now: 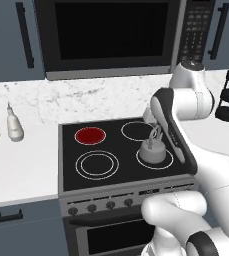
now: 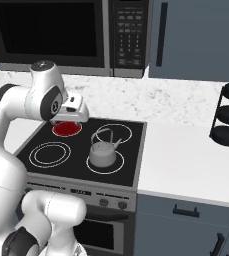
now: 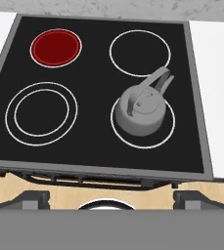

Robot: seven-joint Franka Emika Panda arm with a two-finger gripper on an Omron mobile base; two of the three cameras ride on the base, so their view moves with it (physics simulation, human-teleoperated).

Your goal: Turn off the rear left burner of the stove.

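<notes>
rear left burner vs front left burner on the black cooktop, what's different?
The small rear left burner is a solid glowing red disc, so it reads as on; the front left burner shows just thin white rings on black glass, so it reads as off. The rear left burner is smaller; the front left burner is the larger double-ring zone. Both are round, bare of cookware, and sit on the left half of the black glass stove.

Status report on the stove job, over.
Gripper high over the stove, fingers wide apart, holding nothing. Rear left burner glowing red, not yet off. Grey kettle on front right zone, away from the knobs.
</notes>
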